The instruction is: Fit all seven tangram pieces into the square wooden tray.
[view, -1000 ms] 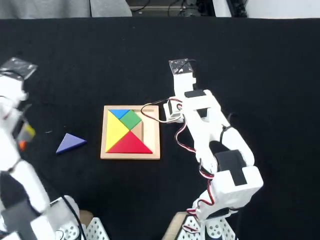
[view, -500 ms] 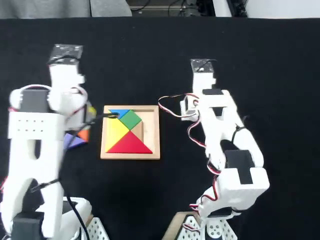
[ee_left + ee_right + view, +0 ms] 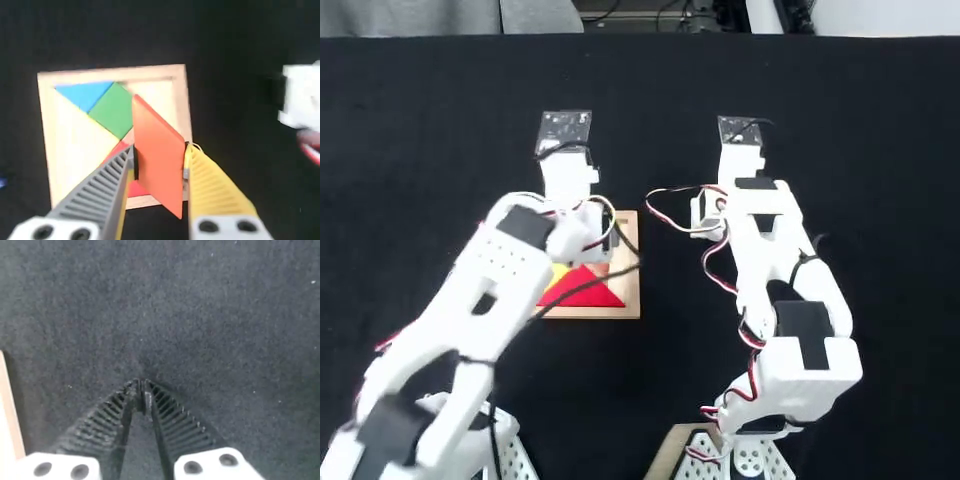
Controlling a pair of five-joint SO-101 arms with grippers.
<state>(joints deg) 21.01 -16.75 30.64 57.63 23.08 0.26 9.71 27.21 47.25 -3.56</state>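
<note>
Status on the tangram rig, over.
Left gripper: jaws shut on orange piece, above the tray. Right gripper: jaws shut, empty, over the black mat beside the tray. Tray's bare slot unobstructed.

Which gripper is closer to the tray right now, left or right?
Left. The left gripper hangs over the tray, holding the orange piece above it. The right gripper sits shut over the black cloth, off the tray's side.
</note>
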